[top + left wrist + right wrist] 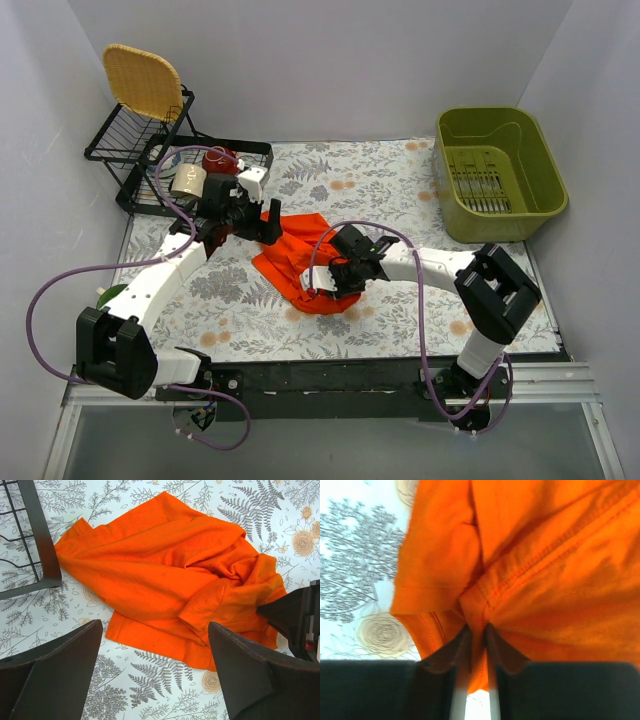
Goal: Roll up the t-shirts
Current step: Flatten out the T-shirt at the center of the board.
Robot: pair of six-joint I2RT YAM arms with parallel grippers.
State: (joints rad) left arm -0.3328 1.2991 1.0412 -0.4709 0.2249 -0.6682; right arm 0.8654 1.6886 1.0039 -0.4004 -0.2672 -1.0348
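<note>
While the left pincer [155, 629] is held released, the t-shirt [165, 575] spread ahead of it is clenched by the nearer right pincer [477, 632].

From above you can see only part of the near edge of the t-shirt [290, 262], because the right gripper [335, 283] sits over some of it and the left gripper [262, 222] covers its far left corner. In the right wrist view the cloth runs off the top and right edges. The fingers [445, 655] there are a dark blur, seemingly nipping a hem fold. The left wrist view cuts off the wire rack [42, 545] at its left and top edges. A green object [110, 294] beside the left arm is mostly hidden, and you cannot tell what it is.
</note>
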